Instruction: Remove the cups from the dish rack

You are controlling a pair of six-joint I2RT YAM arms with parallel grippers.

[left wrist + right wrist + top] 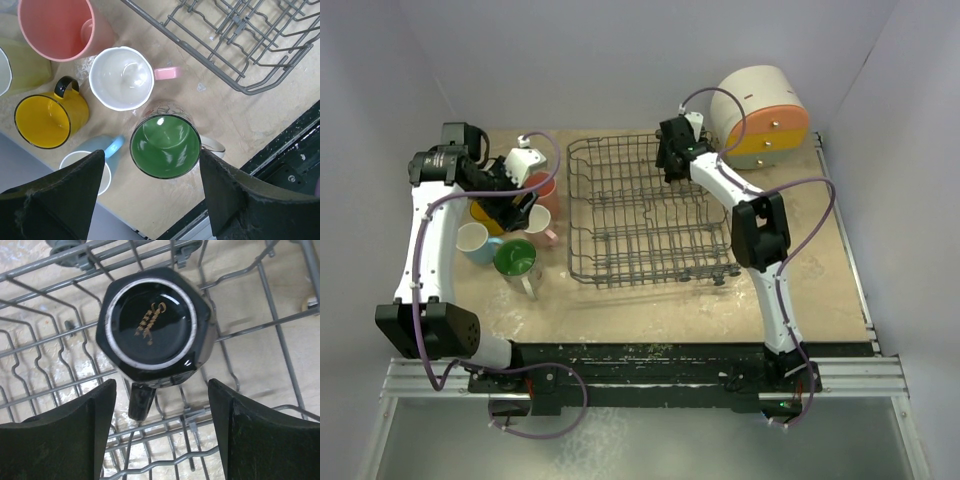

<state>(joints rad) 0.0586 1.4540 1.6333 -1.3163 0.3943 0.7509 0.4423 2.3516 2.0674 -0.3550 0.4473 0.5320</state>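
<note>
Beige table [650, 315], scuffed white in places. Mid-table, dark grey wire dish rack [650, 281], one long side toward the arm bases. Just beyond its far right corner, round white container [745, 95] with orange and yellow drawers.

Over the rack's far side, right gripper [161, 385], pointing down; fingers [260, 440] spread wide, gripping nothing. Directly below, inside the rack, black mug [150, 325], upside down on the wires, gold script on its raised base, handle [140, 401] lying in the gap between the two fingers, apparently touching neither.

Left of the rack, left gripper [150, 155], likewise facing down, wide open and empty, hanging over a cluster of cups upright on the table:
- salmon tumbler [57, 25], biggest, farthest from the arms;
- green-lined mug [165, 146], floral outside, right under the open fingers and nearest the rack's near left corner;
- yellow mug [45, 120] with black handle;
- white-lined mug [121, 77] with pink handle, between tumbler and green-lined mug;
- light blue mug [107, 147], partly hidden behind one finger;
- yellow-green cup [25, 65], mostly cut off at the wrist view's edge.
</note>
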